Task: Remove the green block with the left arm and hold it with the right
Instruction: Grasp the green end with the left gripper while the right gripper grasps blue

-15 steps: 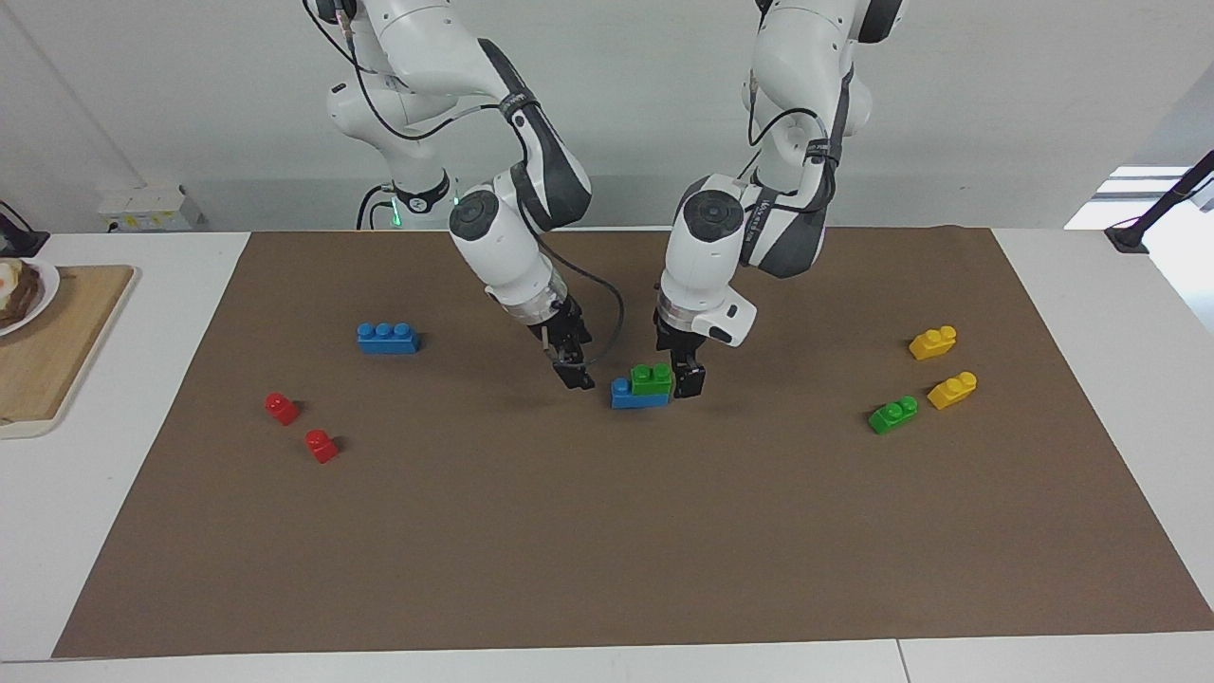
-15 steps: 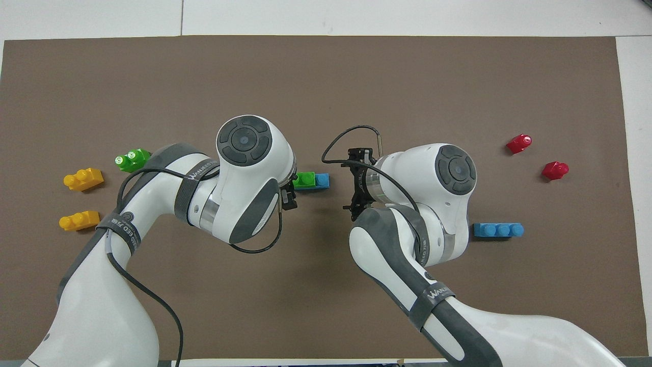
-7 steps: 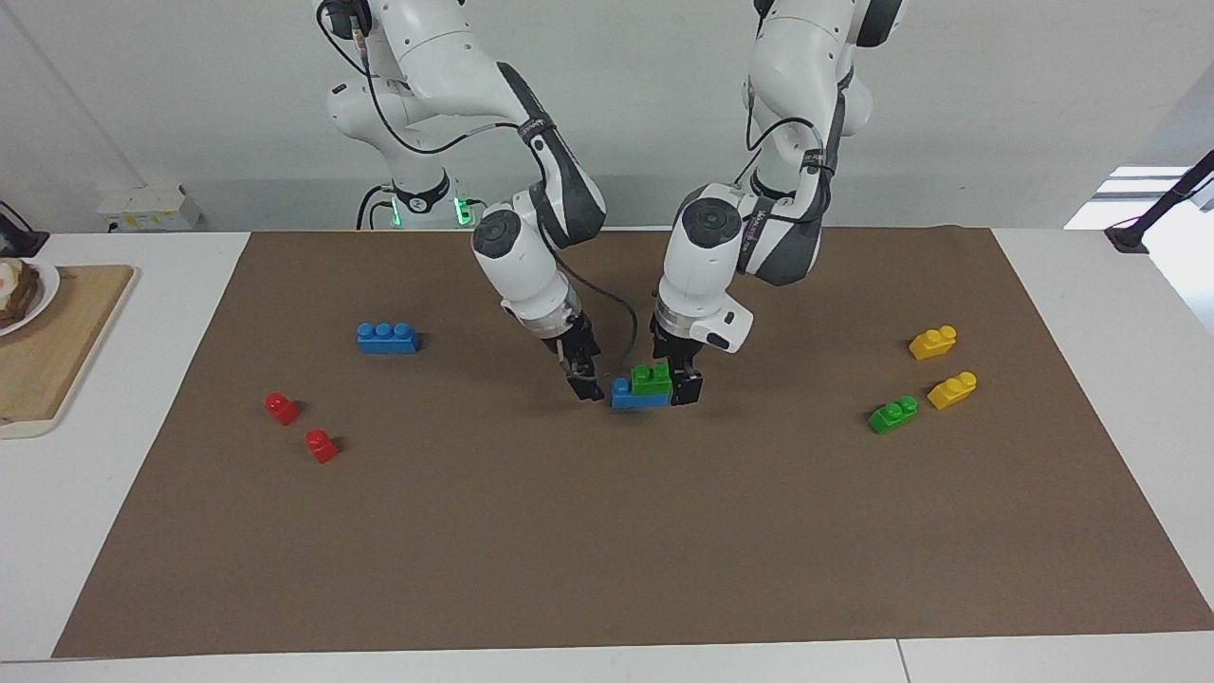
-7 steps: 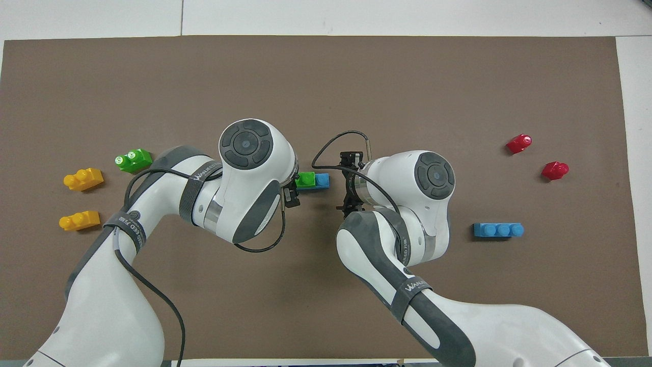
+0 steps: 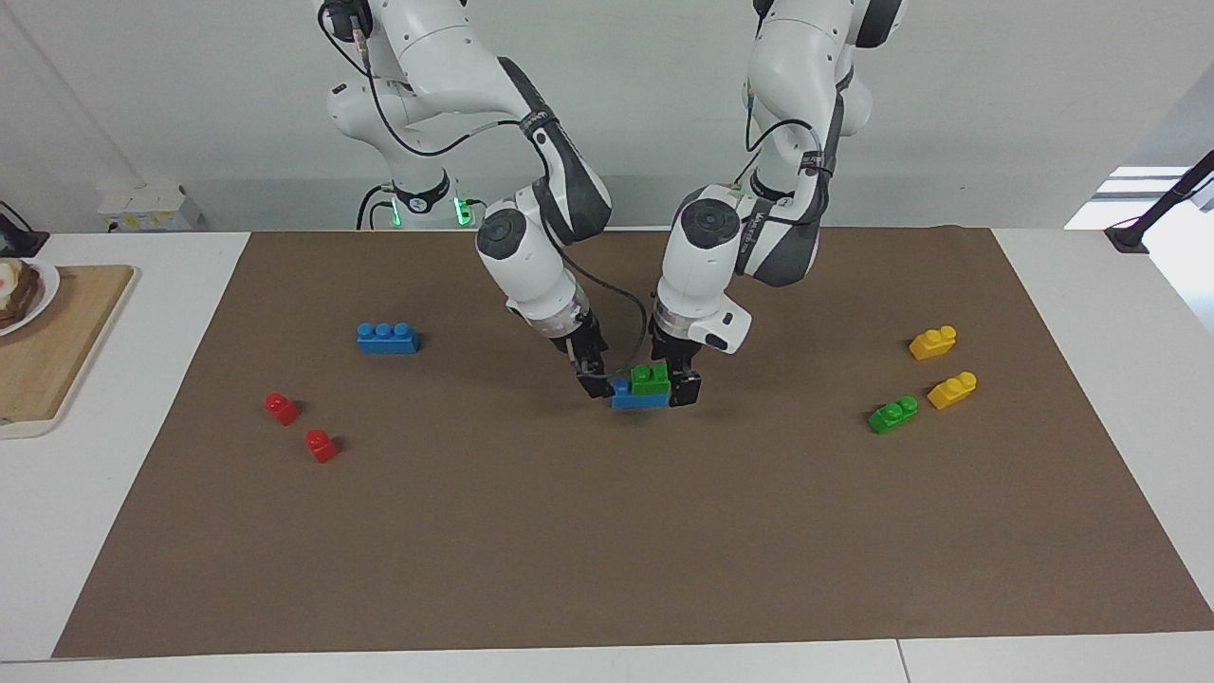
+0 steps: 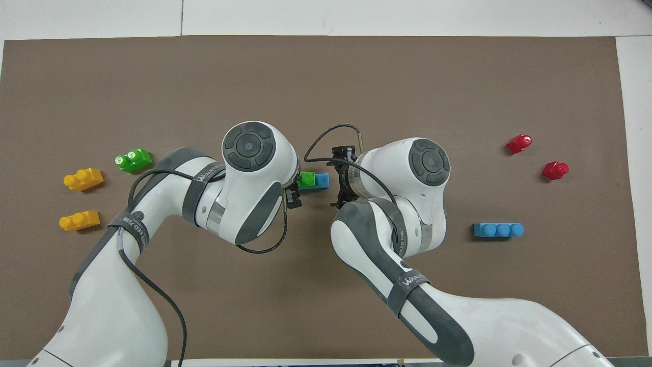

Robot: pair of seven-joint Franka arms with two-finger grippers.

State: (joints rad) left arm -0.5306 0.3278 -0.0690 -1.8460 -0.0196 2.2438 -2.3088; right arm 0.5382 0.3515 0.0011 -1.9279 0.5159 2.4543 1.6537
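Observation:
A green block point(image 5: 651, 379) with two studs sits on top of a blue brick point(image 5: 632, 398) in the middle of the brown mat point(image 5: 607, 531). In the overhead view the green block point(image 6: 306, 179) and the blue brick point(image 6: 321, 180) show between the two wrists. My left gripper point(image 5: 673, 383) is low at the stack, at the green block's end toward the left arm. My right gripper point(image 5: 596, 381) is low at the blue brick's end toward the right arm. My left wrist hides part of the stack in the overhead view.
A second green block point(image 5: 893, 415) and two yellow bricks point(image 5: 933, 342) point(image 5: 952, 390) lie toward the left arm's end. A blue three-stud brick point(image 5: 388, 338) and two red pieces point(image 5: 281, 408) point(image 5: 321, 445) lie toward the right arm's end. A wooden board point(image 5: 47, 351) lies off the mat.
Both grippers have closed in on the stack: the right gripper moved up to the blue brick's end, the left gripper shifted slightly onto the green block's end. The stack has not moved.

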